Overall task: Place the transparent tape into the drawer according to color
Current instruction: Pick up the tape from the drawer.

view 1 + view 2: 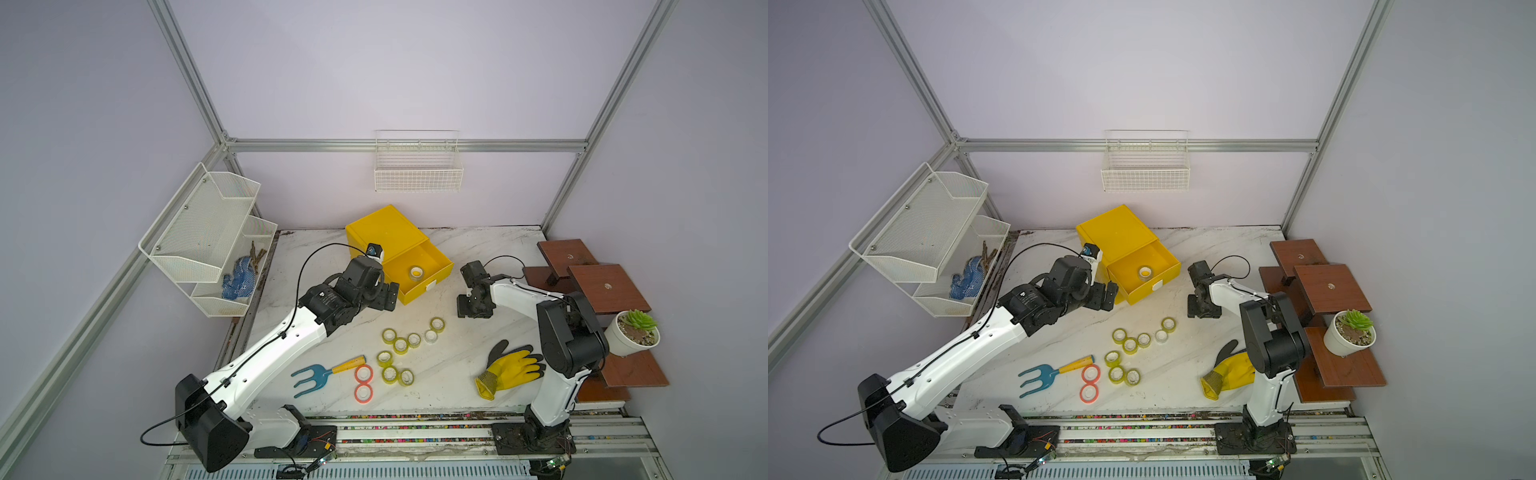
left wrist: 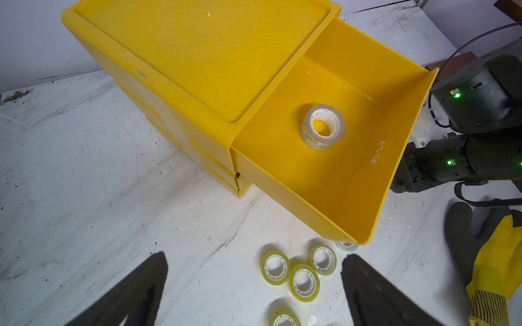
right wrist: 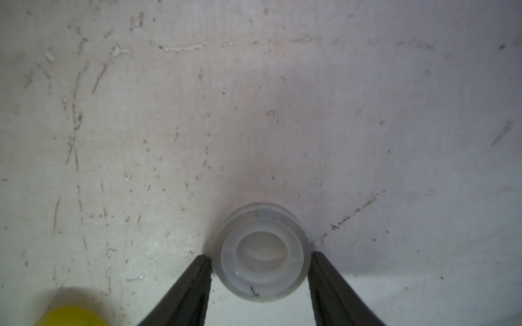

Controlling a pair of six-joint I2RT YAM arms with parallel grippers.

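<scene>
The right gripper (image 3: 260, 256) has narrow jaws placed on both sides of a clear-whitish tape roll (image 3: 262, 285) over the white marble surface (image 1: 457, 374). The left gripper (image 2: 254, 256) hovers with jaws wide beside the open yellow plastic drawer (image 2: 395, 175), where another clear roll (image 2: 322, 127) lies.

Both arms wore glossy white link shells between black joint housings. The left arm (image 1: 266, 353) showed small dark screw holes along its white shell, a bulky black joint housing (image 1: 208, 419) and a long black cable (image 1: 320, 249) clipped along it. A small white camera module (image 1: 375, 252) with a blue face sat by its wrist. The right arm (image 1: 557, 345) carried a thinner cable loop (image 1: 505, 256), and green lights (image 2: 456, 95) glowed on its black housings. The left tool (image 2: 254, 255) and the right tool (image 3: 260, 256) each ended in black tapered fingers (image 2: 141, 288).
</scene>
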